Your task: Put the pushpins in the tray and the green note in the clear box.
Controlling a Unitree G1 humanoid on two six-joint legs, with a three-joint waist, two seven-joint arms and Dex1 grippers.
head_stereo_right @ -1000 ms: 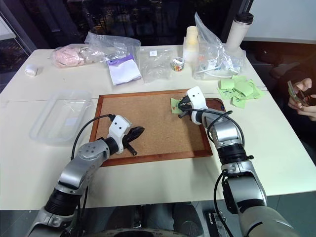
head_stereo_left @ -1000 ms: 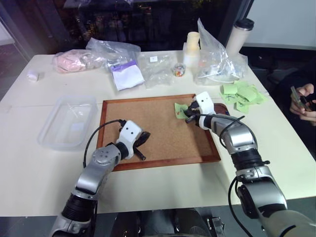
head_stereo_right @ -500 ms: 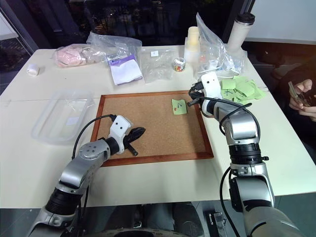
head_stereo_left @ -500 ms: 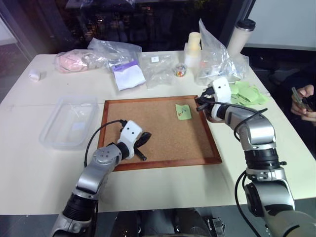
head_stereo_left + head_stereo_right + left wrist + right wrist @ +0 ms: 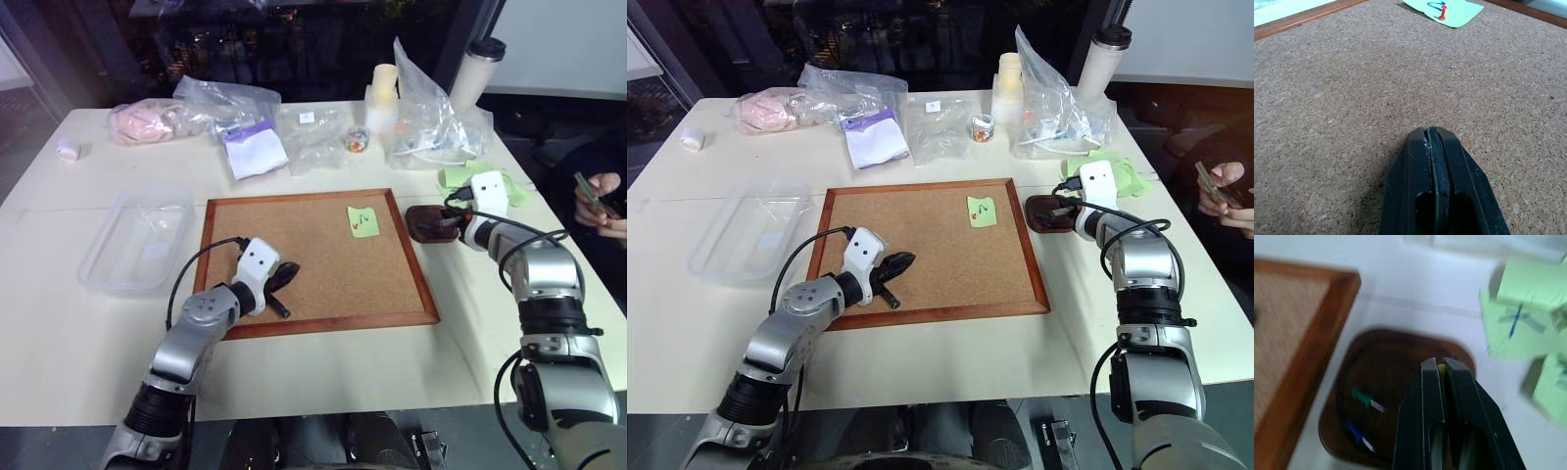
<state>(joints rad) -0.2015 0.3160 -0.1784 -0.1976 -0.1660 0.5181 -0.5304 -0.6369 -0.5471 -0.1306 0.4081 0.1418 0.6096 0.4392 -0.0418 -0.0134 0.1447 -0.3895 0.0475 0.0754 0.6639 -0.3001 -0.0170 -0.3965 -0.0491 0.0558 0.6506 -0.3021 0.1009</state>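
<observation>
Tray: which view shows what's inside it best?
Right wrist view: the tray sits just under the shut right gripper, with a green pin and a blue pin plainly inside. Both eye views show it as a small dark dish beside the cork board, contents unreadable.

Tray [image 5: 427,223] right of cork board [image 5: 313,284]; note [image 5: 362,221] on board.

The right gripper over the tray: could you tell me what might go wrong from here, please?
1. The right gripper, shut on what looks like a yellow pushpin, hangs near the tray's far rim; released there, the pin may bounce onto the table.
2. A red pushpin still holds the green note to the cork board; pulling the note first could tear it.
</observation>
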